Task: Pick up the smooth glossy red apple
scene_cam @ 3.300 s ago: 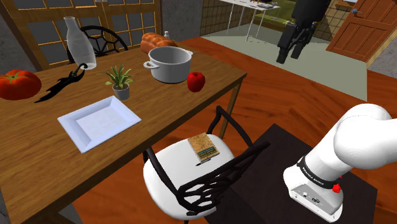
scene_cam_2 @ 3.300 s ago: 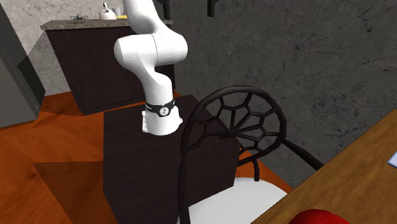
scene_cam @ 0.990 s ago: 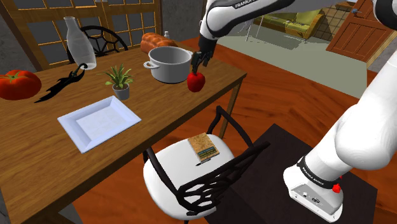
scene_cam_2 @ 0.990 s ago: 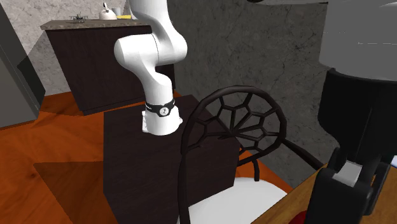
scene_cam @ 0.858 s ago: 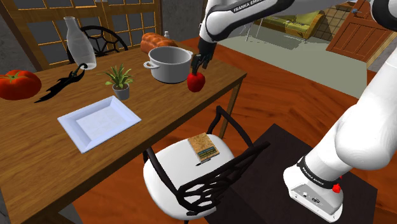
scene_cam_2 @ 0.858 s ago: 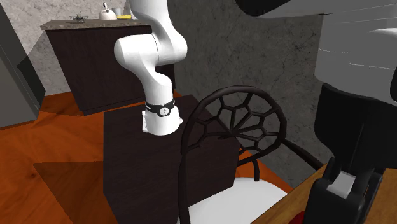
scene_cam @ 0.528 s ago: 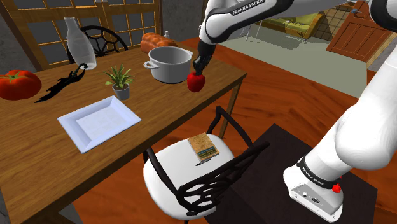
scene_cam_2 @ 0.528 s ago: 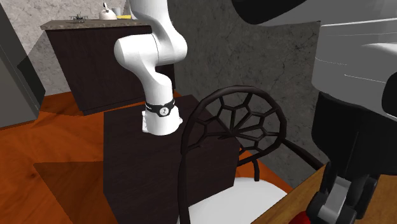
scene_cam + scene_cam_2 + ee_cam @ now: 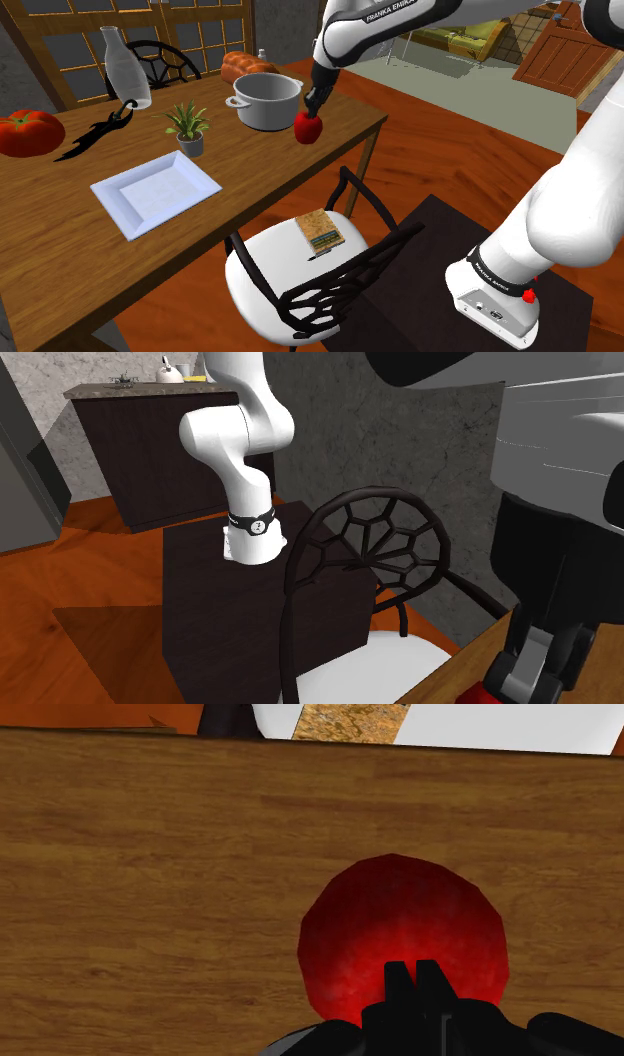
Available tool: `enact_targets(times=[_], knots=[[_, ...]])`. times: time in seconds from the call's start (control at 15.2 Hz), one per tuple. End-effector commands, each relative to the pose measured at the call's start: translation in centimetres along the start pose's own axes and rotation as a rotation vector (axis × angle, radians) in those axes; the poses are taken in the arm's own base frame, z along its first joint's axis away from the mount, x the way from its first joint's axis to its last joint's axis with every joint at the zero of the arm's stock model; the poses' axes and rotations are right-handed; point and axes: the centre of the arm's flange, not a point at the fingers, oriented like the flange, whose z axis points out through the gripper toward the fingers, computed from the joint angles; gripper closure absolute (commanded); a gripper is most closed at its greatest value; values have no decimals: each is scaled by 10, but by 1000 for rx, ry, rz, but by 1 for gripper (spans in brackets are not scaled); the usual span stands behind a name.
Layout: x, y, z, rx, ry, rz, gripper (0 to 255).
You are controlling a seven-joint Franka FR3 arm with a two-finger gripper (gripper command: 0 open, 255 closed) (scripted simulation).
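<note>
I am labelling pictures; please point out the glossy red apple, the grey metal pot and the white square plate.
Glossy red apple (image 9: 308, 128), shoulder view, front face.
Grey metal pot (image 9: 265, 113), shoulder view, outer wall.
White square plate (image 9: 150, 192), shoulder view, flat middle.

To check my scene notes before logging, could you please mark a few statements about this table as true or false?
The glossy red apple sits on the brown wooden table. True.
The grey metal pot stands on the white square plate. False: it stands on the table, apart from the plate.
A tan book lies on the white chair seat. True.
The black gripper hovers over the plate. False: it is at the apple.
</note>
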Motion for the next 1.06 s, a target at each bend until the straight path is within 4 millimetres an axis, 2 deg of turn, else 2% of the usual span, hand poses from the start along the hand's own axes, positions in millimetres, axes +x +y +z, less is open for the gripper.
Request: enact_targets(times=[0.0,0.86,0.99], knots=[[2,0,-8,0,0,0,255],[14,-1,-76,0,0,0,255],[14,-1,-76,0,0,0,255]])
